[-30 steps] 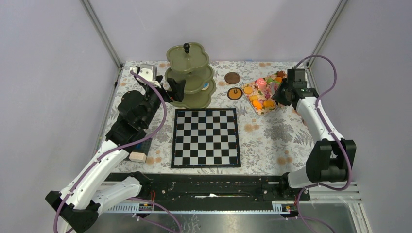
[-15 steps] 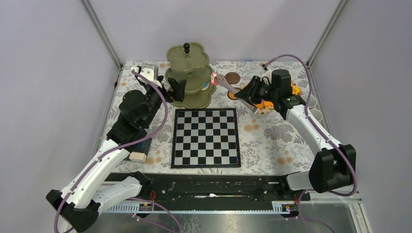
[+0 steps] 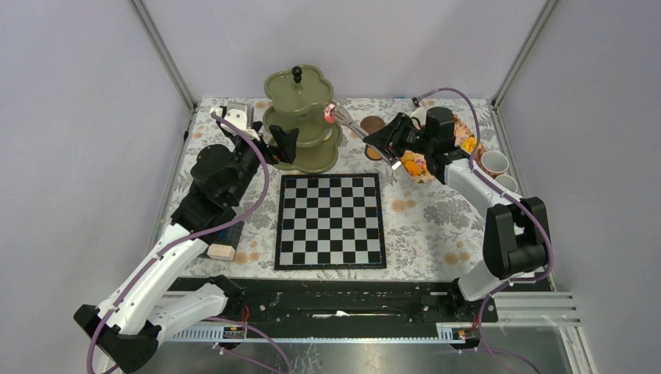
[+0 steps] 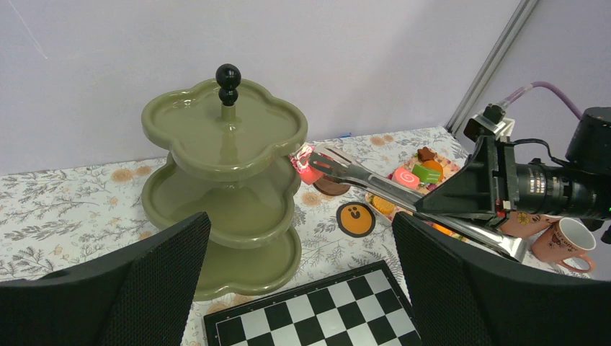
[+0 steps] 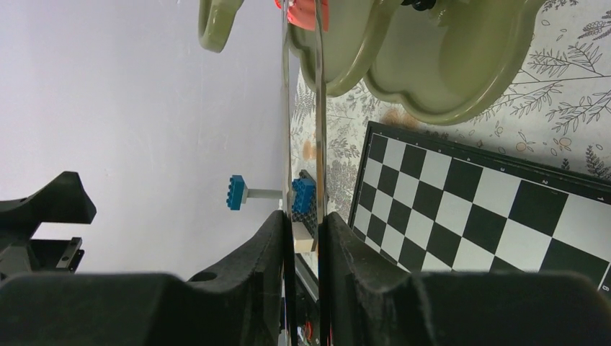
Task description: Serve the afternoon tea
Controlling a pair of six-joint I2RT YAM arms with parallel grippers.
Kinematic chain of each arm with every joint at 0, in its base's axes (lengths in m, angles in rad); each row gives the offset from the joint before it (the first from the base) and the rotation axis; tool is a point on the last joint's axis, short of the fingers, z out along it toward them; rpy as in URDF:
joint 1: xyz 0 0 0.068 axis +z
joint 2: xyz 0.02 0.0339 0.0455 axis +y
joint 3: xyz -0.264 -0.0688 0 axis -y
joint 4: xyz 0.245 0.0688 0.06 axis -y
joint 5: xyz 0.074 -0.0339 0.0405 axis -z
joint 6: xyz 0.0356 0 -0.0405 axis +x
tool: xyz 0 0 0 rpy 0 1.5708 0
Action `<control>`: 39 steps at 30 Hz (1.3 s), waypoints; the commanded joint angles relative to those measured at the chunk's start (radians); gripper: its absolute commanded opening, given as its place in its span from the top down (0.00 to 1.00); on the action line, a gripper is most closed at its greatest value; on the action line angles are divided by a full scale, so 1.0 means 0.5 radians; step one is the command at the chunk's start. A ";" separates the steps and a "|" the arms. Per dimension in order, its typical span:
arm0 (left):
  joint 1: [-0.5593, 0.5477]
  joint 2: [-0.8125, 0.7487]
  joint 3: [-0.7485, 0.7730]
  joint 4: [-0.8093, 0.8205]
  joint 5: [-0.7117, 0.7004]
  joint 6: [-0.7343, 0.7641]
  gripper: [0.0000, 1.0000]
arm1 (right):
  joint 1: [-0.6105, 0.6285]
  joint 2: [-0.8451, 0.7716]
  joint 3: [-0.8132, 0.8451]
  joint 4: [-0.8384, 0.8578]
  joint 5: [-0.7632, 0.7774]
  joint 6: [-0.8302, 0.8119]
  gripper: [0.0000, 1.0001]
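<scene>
The olive-green three-tier stand (image 3: 300, 117) with a black knob stands at the back centre, also in the left wrist view (image 4: 223, 137) and right wrist view (image 5: 425, 65). My right gripper (image 3: 383, 142) (image 5: 302, 223) is shut on metal tongs (image 3: 355, 127) (image 4: 375, 184) (image 5: 318, 108). The tongs pinch a pink-red pastry (image 3: 330, 111) (image 4: 308, 171) (image 5: 322, 11) at the right edge of the stand's middle tier. My left gripper (image 3: 284, 144) (image 4: 297, 238) is open and empty, just left of the stand. The pastry tray (image 3: 417, 165) (image 4: 421, 169) lies under the right arm. Two pink cups (image 3: 493, 162) (image 4: 569, 241) stand at the far right.
A chessboard (image 3: 330, 220) lies in the middle, in front of the stand. A brown disc (image 3: 372, 125) and an orange smiley disc (image 4: 354, 218) lie between stand and tray. Building blocks (image 3: 222, 251) sit at the left edge, and frame posts rise at the back corners.
My right arm swung left from the pastry tray, carrying the pink-red pastry in the tongs up to the stand's middle tier. The cups came into view. The left arm has not moved.
</scene>
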 commanded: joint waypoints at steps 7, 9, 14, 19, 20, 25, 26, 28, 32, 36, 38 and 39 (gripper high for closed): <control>-0.006 -0.029 -0.015 0.085 -0.018 0.013 0.01 | 0.061 0.301 0.238 0.317 -0.066 0.111 0.76; -0.006 -0.032 -0.017 0.084 -0.021 0.016 0.01 | 0.076 0.394 0.313 0.335 -0.071 0.126 0.76; -0.006 -0.032 -0.022 0.087 -0.035 0.025 0.01 | 0.093 0.573 0.470 0.361 -0.076 0.159 0.74; -0.006 -0.030 -0.018 0.088 -0.030 0.024 0.01 | 0.096 0.726 0.625 0.337 -0.080 0.187 0.72; -0.006 -0.030 -0.018 0.088 -0.031 0.024 0.01 | 0.097 0.750 0.652 0.318 -0.083 0.192 0.72; -0.006 -0.037 -0.020 0.088 -0.029 0.024 0.01 | 0.097 0.812 0.724 0.216 -0.090 0.176 0.69; -0.006 -0.037 -0.020 0.088 -0.028 0.024 0.01 | 0.097 0.817 0.727 0.212 -0.090 0.177 0.68; -0.006 -0.040 -0.021 0.087 -0.026 0.021 0.01 | 0.099 0.835 0.727 0.210 -0.107 0.194 0.67; -0.006 -0.038 -0.021 0.093 -0.025 0.018 0.01 | 0.102 0.821 0.727 0.096 -0.050 0.120 0.62; -0.006 -0.029 -0.020 0.089 -0.012 0.015 0.01 | 0.102 0.764 0.750 -0.062 0.027 -0.013 0.55; -0.006 -0.031 -0.019 0.087 -0.011 0.012 0.01 | 0.102 0.764 0.770 -0.094 0.015 -0.025 0.50; -0.005 -0.031 -0.019 0.087 -0.009 0.012 0.01 | 0.102 0.761 0.777 -0.107 0.009 -0.029 0.48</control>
